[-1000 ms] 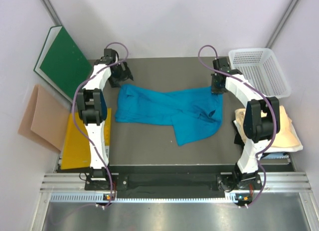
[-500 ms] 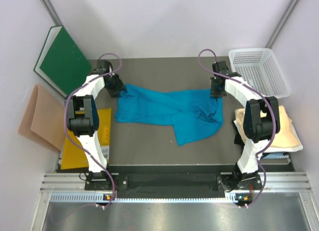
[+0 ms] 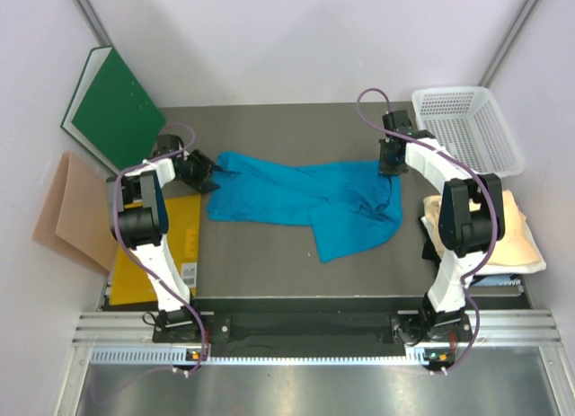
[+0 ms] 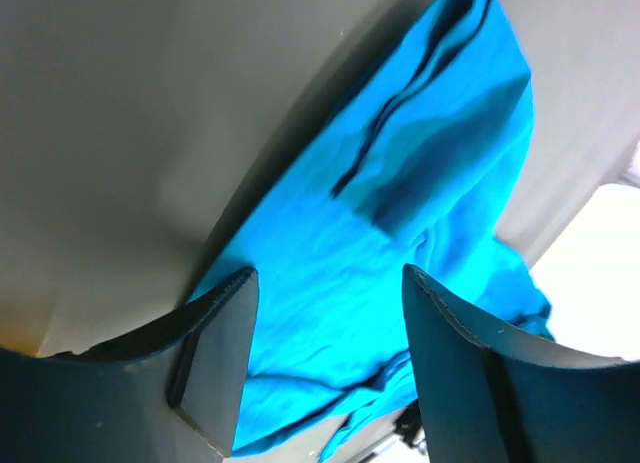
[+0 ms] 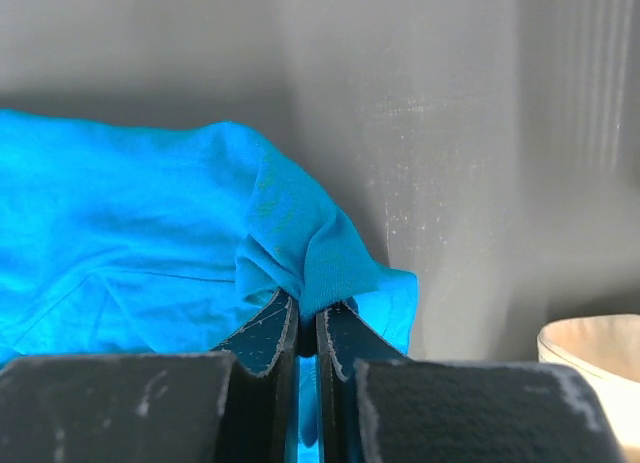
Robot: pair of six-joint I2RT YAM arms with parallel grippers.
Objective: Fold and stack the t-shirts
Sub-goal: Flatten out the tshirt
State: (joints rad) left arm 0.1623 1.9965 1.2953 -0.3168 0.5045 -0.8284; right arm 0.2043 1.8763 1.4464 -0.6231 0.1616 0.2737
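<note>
Found the teal-blue t-shirt (image 3: 296, 196) lying crumpled and unfolded across the middle of the grey table (image 3: 269, 263), stretched from left to right, with a broader part hanging toward the near edge on its right side. Found the right gripper (image 3: 389, 170) at the shirt's far right corner, clamped tight on a pinched ridge of the blue cloth. Saw from its wrist camera the two fingers pressed together with that fold squeezed between them. Found the left gripper (image 3: 212, 170) at the shirt's left end, low over the table, fingers spread apart and grasping nothing. Saw from its wrist camera blue cloth in the gap beyond the fingertips, but could not tell whether either finger touched it. Noted the cream t-shirt (image 3: 519, 234) heaped at the table's right edge, partly behind the right arm, apart from the blue one. Noted a white mesh basket (image 3: 458, 93) at the far right corner, a green board (image 3: 112, 110) leaning at the left wall, a tan-pink paper sheet (image 3: 72, 209) nearer than it, and a yellow envelope (image 3: 135, 254) lying flat beside the left arm
</note>
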